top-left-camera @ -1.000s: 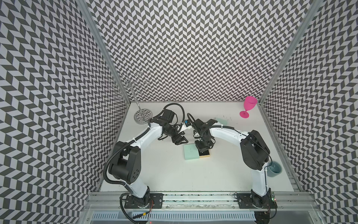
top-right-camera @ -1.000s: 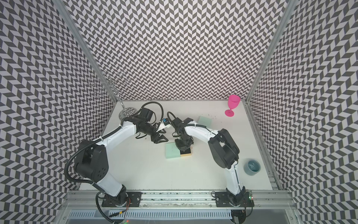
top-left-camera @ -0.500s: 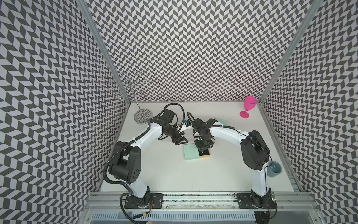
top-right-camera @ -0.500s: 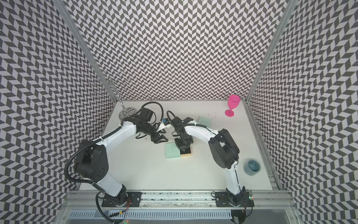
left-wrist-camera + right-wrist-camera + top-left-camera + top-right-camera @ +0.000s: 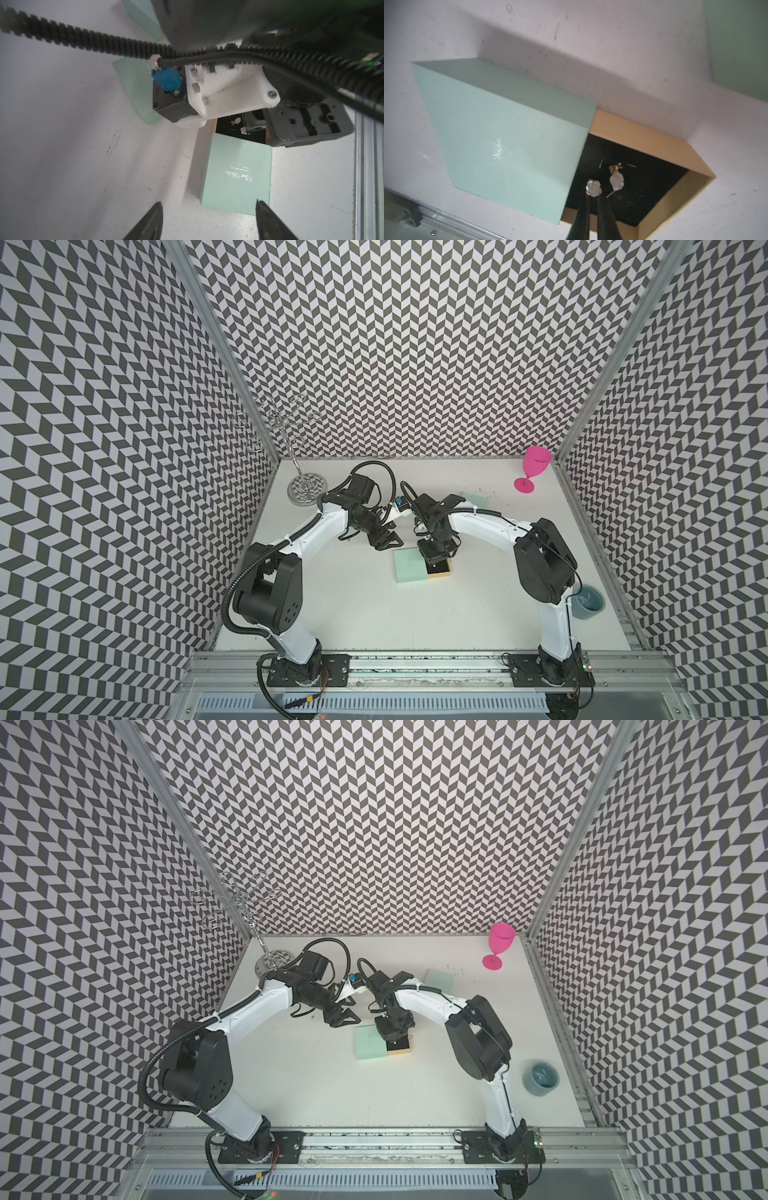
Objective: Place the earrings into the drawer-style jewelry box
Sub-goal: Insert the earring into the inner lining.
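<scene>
Top views: the mint-green card jewelry box (image 5: 409, 570) sits mid white table (image 5: 353, 614), its tan drawer (image 5: 441, 572) slid out toward the right arm. The right gripper (image 5: 433, 562) points down into the drawer. The left gripper (image 5: 384, 540) hovers just beside the box, touching nothing. Drawer contents are too small to make out here.

Left wrist: the left gripper (image 5: 207, 202) has its fingers spread wide and empty, near the box's edge. The sleeve is matte, w/ silver script (image 5: 239, 176). Two earrings (image 5: 236, 121) glint on the black lining (image 5: 224, 131).

Right wrist: the right gripper (image 5: 594, 196) has its fingers pressed nearly together inside the drawer, pinching a pale frosted flower earring (image 5: 593, 188) at the tips. Can't tell if it hangs clear of the lining or rests on it. A second flower earring (image 5: 617, 180), w/ thin gold hook, lies loose on the velvety lining just beside.

Progress, my read: one is in and one is about to be let go. No others show outside the box, so prob. near done. Left to do: release, perhaps shut the drawer.
</scene>
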### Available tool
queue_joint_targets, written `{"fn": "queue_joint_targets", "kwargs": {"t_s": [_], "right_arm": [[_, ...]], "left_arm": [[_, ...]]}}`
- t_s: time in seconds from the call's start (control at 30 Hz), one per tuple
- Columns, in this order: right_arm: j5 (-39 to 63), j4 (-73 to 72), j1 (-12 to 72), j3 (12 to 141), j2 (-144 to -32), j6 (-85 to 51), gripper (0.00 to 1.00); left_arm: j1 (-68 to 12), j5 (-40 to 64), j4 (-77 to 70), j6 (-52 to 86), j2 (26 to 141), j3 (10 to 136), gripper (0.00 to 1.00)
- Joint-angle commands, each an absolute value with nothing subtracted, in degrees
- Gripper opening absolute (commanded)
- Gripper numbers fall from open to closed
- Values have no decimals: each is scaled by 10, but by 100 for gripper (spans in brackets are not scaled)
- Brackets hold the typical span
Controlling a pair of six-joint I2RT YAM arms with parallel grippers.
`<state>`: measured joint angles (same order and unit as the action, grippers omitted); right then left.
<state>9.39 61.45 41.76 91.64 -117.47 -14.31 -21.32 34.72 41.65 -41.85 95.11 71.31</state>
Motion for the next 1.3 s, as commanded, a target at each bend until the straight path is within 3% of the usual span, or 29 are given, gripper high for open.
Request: {"fn": "queue_joint_targets", "kwargs": {"t_s": [0.0, 1.27], "right_arm": [[86, 600, 417, 932, -1194, -135, 10], [110, 556, 415, 853, -1184, -147, 7]], "left_arm": [[-219, 365, 431, -433, 934, 705, 71], [-212, 352, 431, -435, 935, 694, 71]]}}
